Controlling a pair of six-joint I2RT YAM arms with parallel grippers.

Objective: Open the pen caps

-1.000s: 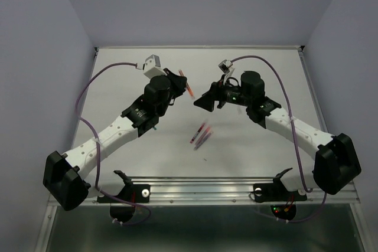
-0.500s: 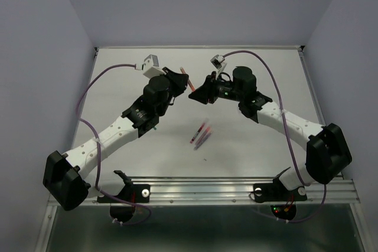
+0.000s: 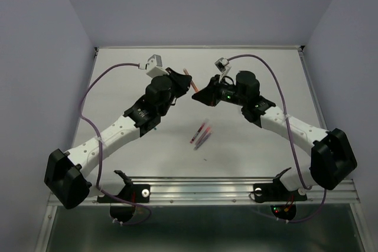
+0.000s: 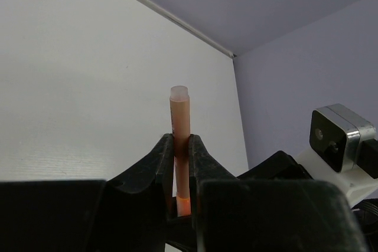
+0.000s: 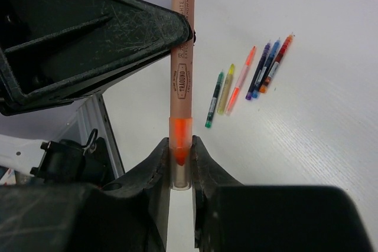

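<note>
My left gripper point(image 3: 179, 81) point(image 4: 182, 143) is shut on the body of an orange pen point(image 3: 187, 75) point(image 4: 180, 113), held in the air over the far middle of the table. The pen point(image 5: 179, 57) runs straight from the left gripper point(image 5: 88, 33) to my right gripper point(image 3: 198, 94) point(image 5: 180, 146). The right jaws are shut on its see-through cap point(image 5: 181, 129), with the orange tip showing inside. Several more capped pens point(image 3: 201, 134) point(image 5: 248, 78) lie together on the table.
The white table point(image 3: 254, 146) is walled in by lilac panels. A metal rail point(image 3: 207, 187) runs along the near edge by the arm bases. The right wrist camera point(image 4: 333, 137) shows close beside the left gripper.
The right gripper has swung left to the pen held by the left gripper and shut on its cap end. The left arm has barely moved.
</note>
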